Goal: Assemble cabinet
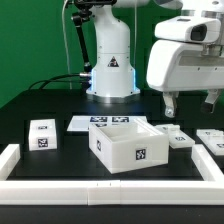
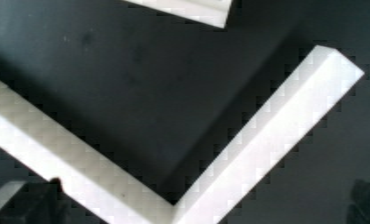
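well, in the exterior view the cabinet [image 1: 124, 146] sits in the middle of the dark table [image 1: 40, 100]. it is a white box, open at the top and standing upright, with a black-and-white square tag on one of the faces turned toward the camera. it stands inside the low white border rail [image 1: 100, 186], which runs along the front and up the exterior view's left. just behind the cabinet the marker board [image 1: 92, 122] lies flat on the table, and behind that rises the white arm base [image 1: 110, 65]. toward the exterior view's left, apart from the cabinet, stands a small tagged block [image 1: 43, 133]. toward the exterior view's right lie two more parts: a small white piece [image 1: 178, 138] just beside the cabinet, and a further white piece [image 1: 212, 140] nearer the picture's edge. above those two hangs the arm's bulky white hand. its fingers [image 1: 168, 104] are spread apart with nothing between them, and they touch no part.

next, the wrist view is blurred. two lengths of the border rail [image 2: 253, 130] meet in a corner on the dark table [image 2: 146, 90]. a white edge [image 2: 191, 10] of some other part shows at the border of the picture, and i cannot tell which part it is. a dark shape [image 2: 25, 205] at the border looks like part of the hand, but it is too blurred to be sure.
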